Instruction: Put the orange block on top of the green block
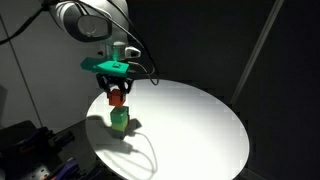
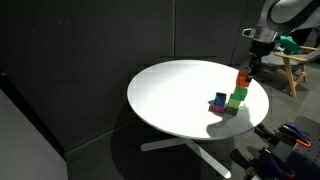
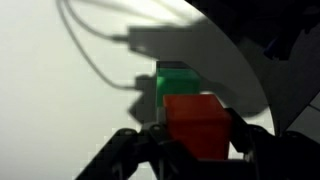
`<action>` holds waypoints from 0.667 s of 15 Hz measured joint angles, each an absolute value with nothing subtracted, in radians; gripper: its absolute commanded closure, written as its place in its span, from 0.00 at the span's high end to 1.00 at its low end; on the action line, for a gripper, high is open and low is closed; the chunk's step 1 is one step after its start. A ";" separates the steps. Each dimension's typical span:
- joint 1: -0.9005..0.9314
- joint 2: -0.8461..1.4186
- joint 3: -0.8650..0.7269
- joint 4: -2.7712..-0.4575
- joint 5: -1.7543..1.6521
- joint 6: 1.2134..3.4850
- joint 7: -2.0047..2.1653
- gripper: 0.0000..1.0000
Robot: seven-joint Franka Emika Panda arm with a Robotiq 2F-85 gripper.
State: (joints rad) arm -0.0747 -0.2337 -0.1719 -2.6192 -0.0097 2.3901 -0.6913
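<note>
Orange block (image 3: 200,122) pinched between my jaws, low centre of the wrist view.
My gripper (image 1: 117,92) holds it just above the green block (image 3: 178,80) on the white table (image 3: 60,90).

Gripper (image 1: 117,95) pointing down, jaws clamping orange block (image 3: 198,125)

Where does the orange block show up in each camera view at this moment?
Exterior view: the orange block is left of centre, held between the jaws just above the green block.
Exterior view: the orange block is at the right, above the green block.
Wrist view: the orange block is at lower centre-right, between the jaws.
Shared landmark: the green block, right by it in every view.
</note>
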 measured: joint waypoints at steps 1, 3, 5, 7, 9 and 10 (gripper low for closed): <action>-0.075 -0.234 -0.172 -2.620 -0.010 2.391 -0.693 0.34; -0.075 -0.234 -0.172 -2.621 -0.010 2.394 -0.697 0.34; -0.075 -0.233 -0.172 -2.622 -0.010 2.398 -0.703 0.34; -0.075 -0.232 -0.172 -2.624 -0.010 2.410 -0.711 0.34; -0.075 -0.229 -0.173 -2.625 -0.010 2.424 -0.716 0.34; -0.075 -0.227 -0.173 -2.626 -0.010 2.431 -0.718 0.34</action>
State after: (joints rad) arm -0.0746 -0.2272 -0.1726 -2.6260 -0.0097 2.4311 -0.7179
